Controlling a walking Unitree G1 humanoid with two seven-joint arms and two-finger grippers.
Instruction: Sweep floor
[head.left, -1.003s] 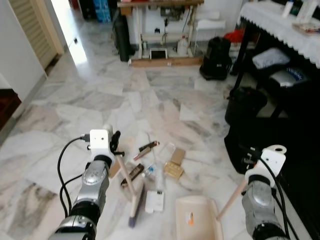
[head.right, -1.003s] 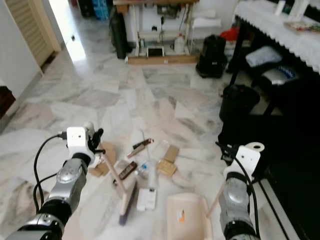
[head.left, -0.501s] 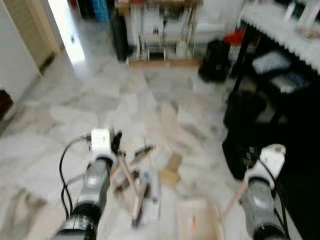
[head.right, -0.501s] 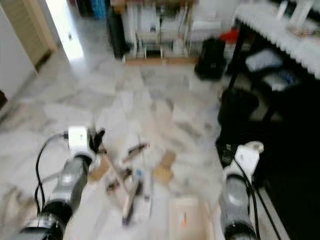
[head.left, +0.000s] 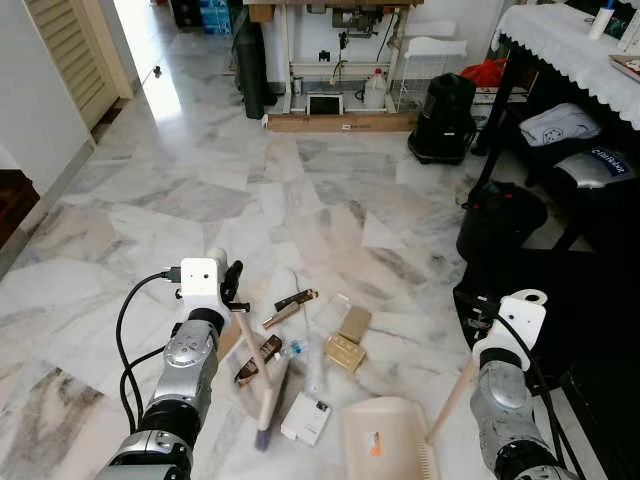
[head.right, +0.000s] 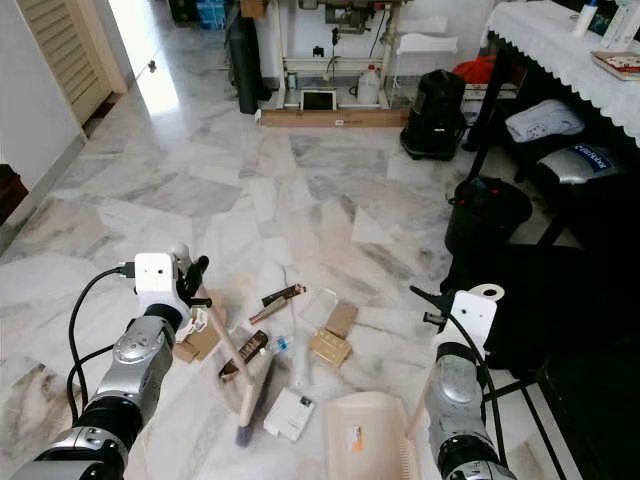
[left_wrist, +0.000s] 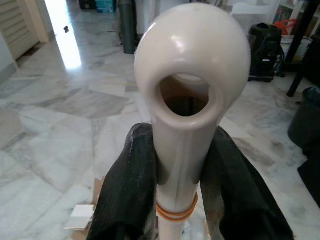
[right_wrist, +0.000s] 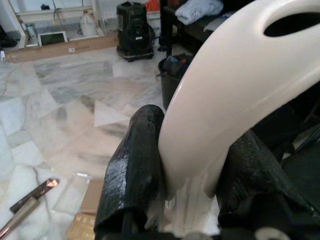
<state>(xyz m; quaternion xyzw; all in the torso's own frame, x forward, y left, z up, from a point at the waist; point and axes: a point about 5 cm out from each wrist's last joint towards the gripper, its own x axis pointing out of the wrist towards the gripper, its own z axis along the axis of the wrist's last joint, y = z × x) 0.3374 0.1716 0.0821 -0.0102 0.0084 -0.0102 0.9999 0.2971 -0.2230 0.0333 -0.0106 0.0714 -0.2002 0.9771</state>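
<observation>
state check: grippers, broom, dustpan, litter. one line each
left gripper: shut on broom handle
right gripper: shut on dustpan handle
broom: tilted, head on the floor amid the litter
dustpan: pan flat on the floor, nothing in it
white box: lying flat between broom head and dustpan
brown box: on the floor, unswept

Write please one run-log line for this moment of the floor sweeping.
left gripper: shut on broom handle | right gripper: shut on dustpan handle | dustpan: on floor | litter: ahead of the dustpan, unswept
</observation>
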